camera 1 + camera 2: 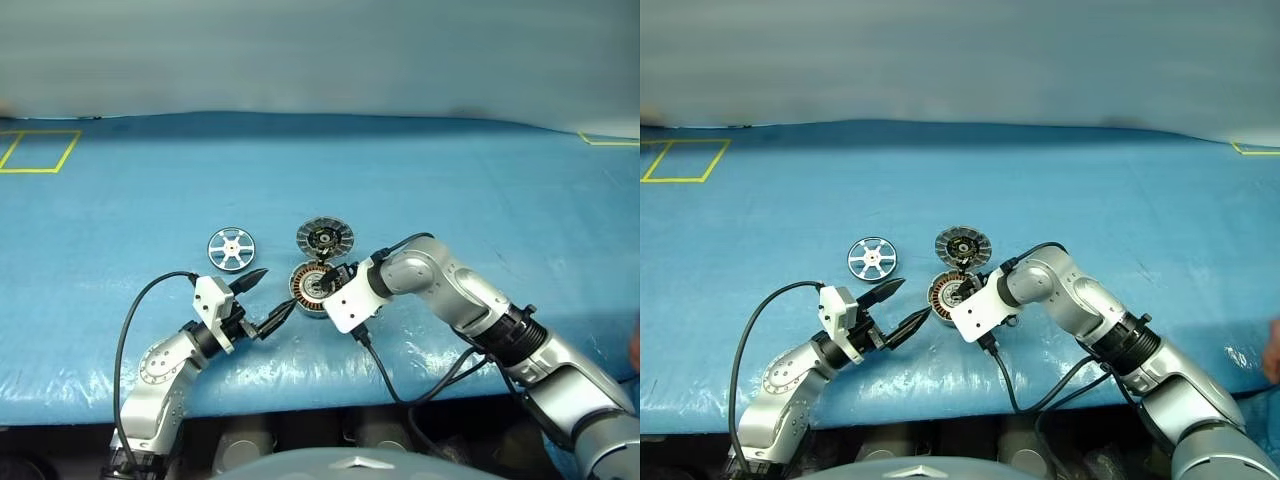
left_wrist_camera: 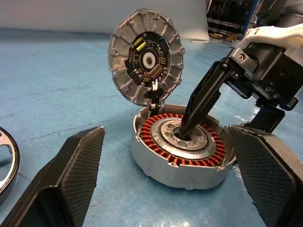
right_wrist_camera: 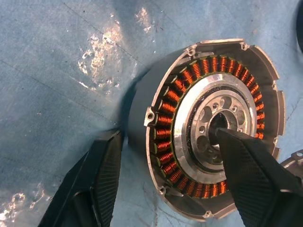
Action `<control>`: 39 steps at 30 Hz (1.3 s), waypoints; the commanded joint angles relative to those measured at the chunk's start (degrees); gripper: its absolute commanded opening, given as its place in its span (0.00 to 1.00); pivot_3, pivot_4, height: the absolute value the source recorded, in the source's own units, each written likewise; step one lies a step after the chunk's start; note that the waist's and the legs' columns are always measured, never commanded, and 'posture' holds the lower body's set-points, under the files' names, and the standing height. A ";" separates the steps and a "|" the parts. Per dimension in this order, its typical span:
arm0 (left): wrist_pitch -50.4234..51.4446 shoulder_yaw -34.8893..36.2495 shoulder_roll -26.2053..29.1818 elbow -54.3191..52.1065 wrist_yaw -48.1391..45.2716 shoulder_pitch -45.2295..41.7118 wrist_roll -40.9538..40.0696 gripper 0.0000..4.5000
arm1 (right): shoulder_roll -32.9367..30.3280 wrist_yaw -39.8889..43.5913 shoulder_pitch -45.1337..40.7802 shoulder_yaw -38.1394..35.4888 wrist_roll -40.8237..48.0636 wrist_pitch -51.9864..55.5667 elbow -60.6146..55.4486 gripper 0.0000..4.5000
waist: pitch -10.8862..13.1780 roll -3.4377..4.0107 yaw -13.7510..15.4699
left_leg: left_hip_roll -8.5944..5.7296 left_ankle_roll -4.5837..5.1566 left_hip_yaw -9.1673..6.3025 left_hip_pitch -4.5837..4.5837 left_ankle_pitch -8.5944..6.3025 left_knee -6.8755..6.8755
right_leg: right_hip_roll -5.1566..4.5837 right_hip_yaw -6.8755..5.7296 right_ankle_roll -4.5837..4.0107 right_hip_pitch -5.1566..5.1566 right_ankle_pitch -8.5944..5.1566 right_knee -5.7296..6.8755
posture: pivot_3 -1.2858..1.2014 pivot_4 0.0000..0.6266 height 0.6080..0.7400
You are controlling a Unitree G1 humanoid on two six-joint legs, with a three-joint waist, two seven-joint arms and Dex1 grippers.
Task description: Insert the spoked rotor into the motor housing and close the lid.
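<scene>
Left wrist view: the motor housing (image 2: 182,151) sits on the blue table (image 1: 120,210), its lid (image 2: 146,56) standing up. Right fingers (image 3: 246,165) straddle its wall, spread, one poking its middle. Left fingers (image 2: 80,165) are spread, holding nothing. The rotor (image 1: 232,248) lies nearby.

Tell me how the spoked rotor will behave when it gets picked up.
The spoked rotor looks like rigid metal, so probably stiff. It lies flat on the blue mat, so gripping its thin rim may be awkward. Its shiny surface could slip, and on edge it would likely roll.
</scene>
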 commanded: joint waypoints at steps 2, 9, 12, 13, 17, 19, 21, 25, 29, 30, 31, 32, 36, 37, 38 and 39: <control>-0.10 -0.04 0.56 -0.90 -1.15 -0.50 -0.61 1.00 | -1.67 -0.36 2.44 -5.25 2.50 2.18 -6.09 0.73 | 0.01 0.00 0.00 | -0.01 0.02 0.01 -0.02 -0.01 0.00 | -0.01 0.01 0.01 0.00 0.00 -0.03 | 0.52 0.24 1.00; -0.30 0.17 0.95 0.42 -3.47 -1.30 -1.22 1.00 | -2.74 -2.01 12.42 -14.04 9.46 12.53 -18.06 0.73 | 0.01 -0.01 0.17 | 0.00 0.02 -0.02 -0.01 -0.02 0.00 | -0.01 -0.02 0.16 0.01 -0.10 -0.04 | 0.52 0.24 1.00; -0.01 0.15 1.16 0.69 -3.97 -1.71 -1.26 1.00 | 0.69 -5.86 18.33 -18.66 14.78 19.42 -22.03 0.73 | 0.01 -0.03 0.10 | 0.02 0.01 -0.04 -0.01 -0.02 0.00 | -0.01 -0.02 0.19 0.01 -0.12 -0.03 | 0.52 0.24 1.00; 0.14 0.06 1.18 0.73 -4.02 -1.90 -1.20 1.00 | 2.39 -8.22 20.63 -20.75 16.30 20.94 -22.96 0.73 | 0.01 -0.02 0.08 | 0.03 0.01 -0.05 -0.01 -0.02 0.00 | -0.01 -0.03 0.19 0.02 -0.12 -0.03 | 0.52 0.24 1.00; 0.84 -0.12 1.15 0.43 -4.08 -2.29 -1.13 1.00 | 6.12 -14.84 26.97 -26.11 19.11 25.36 -25.49 0.73 | 0.02 -0.03 0.16 | 0.01 0.01 -0.06 -0.03 -0.02 0.00 | -0.03 -0.01 0.25 0.00 -0.15 -0.03 | 0.52 0.24 1.00; 1.38 -0.28 1.07 0.00 -3.92 -2.34 -1.13 1.00 | 6.24 -17.36 31.02 -27.26 19.05 25.92 -26.68 0.73 | 0.01 -0.03 0.26 | -0.01 0.01 -0.05 -0.03 -0.02 0.01 | -0.05 -0.01 0.26 0.01 -0.15 -0.04 | 0.52 0.24 1.00; 1.93 -0.48 1.03 -0.54 -3.73 -2.31 -1.13 1.00 | 6.07 -19.98 34.46 -27.30 17.75 25.55 -27.40 0.73 | 0.01 -0.03 0.36 | -0.02 0.02 -0.06 -0.03 -0.03 0.01 | -0.06 -0.01 0.27 0.00 -0.16 -0.05 | 0.52 0.24 1.00; 2.87 -0.92 1.32 -1.25 -3.87 -2.25 -1.02 1.00 | 7.25 -24.39 38.82 -27.52 17.75 26.43 -28.62 0.73 | 0.02 -0.02 0.25 | 0.00 0.02 -0.07 -0.04 -0.03 -0.03 | -0.03 -0.02 0.26 -0.03 -0.19 -0.04 | 0.52 0.24 1.00; 4.15 -1.42 1.68 -1.99 -3.96 -2.74 -0.99 1.00 | 7.17 -25.89 39.23 -27.00 18.46 27.08 -29.28 0.73 | 0.02 -0.02 -0.05 | 0.02 0.01 -0.05 0.00 -0.02 0.01 | -0.02 0.01 0.30 -0.02 -0.19 -0.02 | 0.52 0.24 1.00; 4.41 -1.55 1.84 -2.12 -4.02 -2.94 -0.92 1.00 | 6.99 -26.15 39.11 -26.98 18.53 27.05 -29.10 0.73 | 0.02 -0.02 -0.03 | 0.02 0.01 -0.07 0.01 -0.02 0.02 | -0.02 -0.01 0.31 -0.03 -0.19 -0.02 | 0.52 0.24 1.00; 4.73 -1.66 1.89 -2.32 -3.92 -3.17 -0.94 1.00 | 6.94 -26.38 38.99 -27.10 18.72 27.12 -28.89 0.73 | 0.02 -0.02 -0.02 | 0.02 0.01 -0.09 0.04 -0.02 0.02 | -0.02 -0.02 0.31 -0.07 -0.19 -0.03 | 0.52 0.24 1.00; 5.00 -1.73 1.93 -2.49 -3.81 -3.38 -0.96 1.00 | 6.87 -26.57 38.88 -27.13 18.82 27.14 -28.67 0.73 | 0.02 -0.02 -0.01 | 0.02 0.01 -0.10 0.03 -0.02 0.01 | -0.02 -0.02 0.31 -0.08 -0.20 -0.04 | 0.52 0.24 1.00; 5.77 -1.83 2.15 -3.12 -3.56 -3.71 -1.09 1.00 | 6.35 -26.95 38.59 -26.60 18.95 26.99 -28.28 0.73 | 0.02 -0.02 0.04 | 0.00 0.01 -0.10 -0.04 -0.02 0.00 | -0.02 -0.01 0.30 -0.05 -0.19 -0.05 | 0.52 0.24 1.00; 5.87 -1.80 2.21 -3.22 -3.59 -3.68 -1.09 1.00 | 6.28 -26.99 38.54 -26.44 18.96 26.92 -28.15 0.73 | 0.02 -0.02 0.04 | -0.01 0.02 -0.10 -0.04 -0.03 -0.01 | -0.02 -0.01 0.30 -0.04 -0.19 -0.05 | 0.52 0.24 1.00; 5.99 -1.76 2.24 -3.33 -3.57 -3.62 -1.08 1.00 | 6.07 -26.92 38.45 -26.22 18.87 26.80 -27.99 0.73 | 0.02 -0.02 0.04 | -0.01 0.02 -0.10 -0.05 -0.03 -0.02 | -0.02 -0.01 0.30 -0.04 -0.19 -0.05 | 0.52 0.24 1.00; 6.06 -1.71 2.26 -3.40 -3.52 -3.56 -1.04 1.00 | 5.93 -26.88 38.38 -26.07 18.87 26.74 -27.89 0.73 | 0.02 -0.02 0.05 | -0.01 0.02 -0.10 -0.05 -0.03 -0.02 | -0.02 -0.01 0.30 -0.04 -0.19 -0.05 | 0.52 0.24 1.00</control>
